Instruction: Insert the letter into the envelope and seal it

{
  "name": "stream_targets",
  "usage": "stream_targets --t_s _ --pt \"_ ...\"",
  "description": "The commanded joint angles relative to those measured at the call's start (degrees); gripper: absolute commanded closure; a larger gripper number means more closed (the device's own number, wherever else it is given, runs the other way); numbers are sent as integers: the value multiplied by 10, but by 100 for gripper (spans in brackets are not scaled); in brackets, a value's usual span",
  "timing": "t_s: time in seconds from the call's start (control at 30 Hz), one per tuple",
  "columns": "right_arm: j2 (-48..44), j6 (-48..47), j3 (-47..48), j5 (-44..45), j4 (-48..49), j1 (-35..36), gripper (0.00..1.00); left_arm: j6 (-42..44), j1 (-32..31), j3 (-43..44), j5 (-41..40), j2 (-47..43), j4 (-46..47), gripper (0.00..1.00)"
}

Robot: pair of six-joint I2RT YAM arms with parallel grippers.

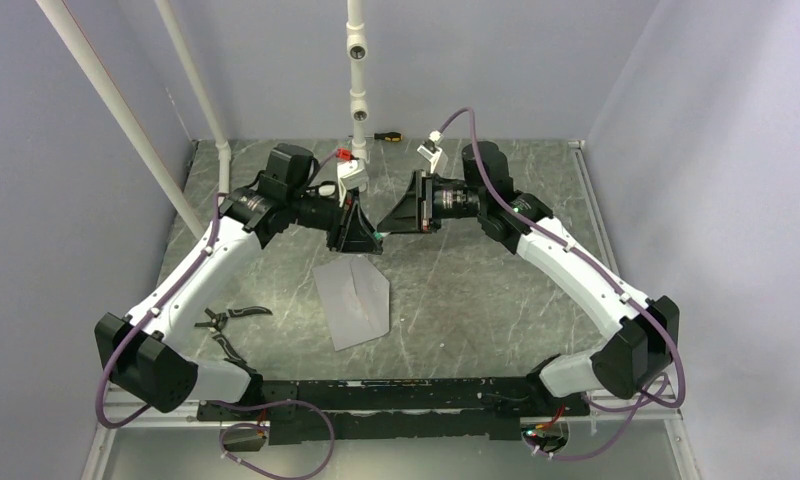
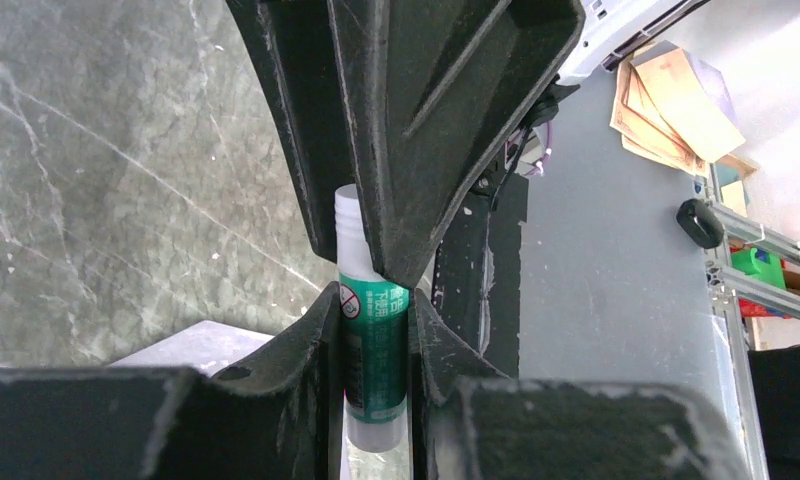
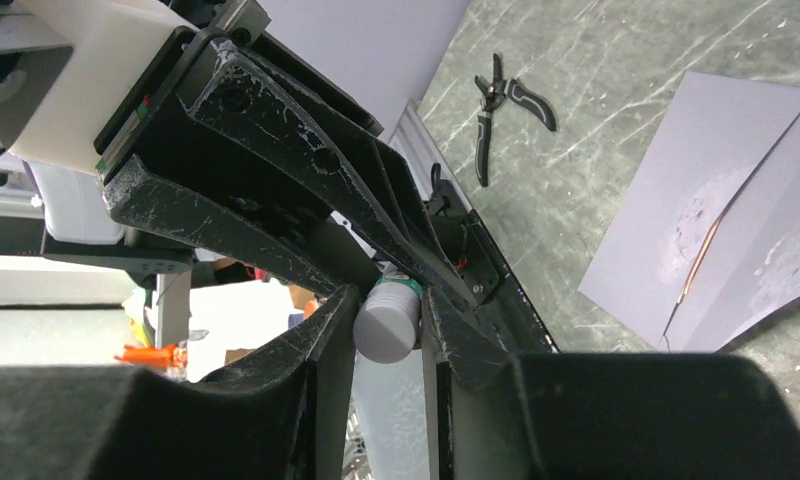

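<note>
— Where does the envelope (image 1: 354,295) lie?
— Flat on the marbled table (image 1: 476,290), between the two arms and on the near side of the grippers. Neither gripper touches it.
— And the letter (image 3: 701,255)?
— Only a thin tan-orange edge of it shows, in the slit along the envelope's flap. The rest is hidden inside.
— What does the left gripper (image 2: 371,300) do?
— It is raised above the table and clamps a green-labelled glue stick (image 2: 374,350) between its fingers.
— And the right gripper (image 3: 388,300)?
— It meets the left one tip to tip. Its fingers sit close on both sides of the glue stick's round pale end. The pictures do not tell whether they press on it or stand just off it.
— Anything else on the table?
— A pair of pliers (image 1: 226,320) lies near the left arm, well apart from the envelope.
</note>
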Motion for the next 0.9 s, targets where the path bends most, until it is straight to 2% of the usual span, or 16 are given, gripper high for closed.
stream_targets --t_s 0.0,0.1,0.13,0.17,0.33,0.43,0.63,0.87 --pt "11 3 29 -25 30 11 74 28 -3 31 2 -2 -13 98" --pt "8 8 24 -23 38 12 89 21 -3 28 -5 -7 -5 98" --pt "7 7 25 -24 37 12 97 21 -3 27 -9 -8 -5 98" --pt "6 5 27 -24 33 12 100 22 -3 26 -14 -8 -7 97" --pt "-16 1 35 -9 21 -9 100 37 -2 19 -35 -6 -45 98" --pt "-31 17 42 -26 37 -49 100 46 -2 6 -55 -7 -77 97" --pt "-31 -7 96 -77 6 -120 100 62 -1 -42 -55 -17 -122 98" --pt "-29 -37 92 -107 8 -137 100 58 1 -60 -44 -16 -128 97"
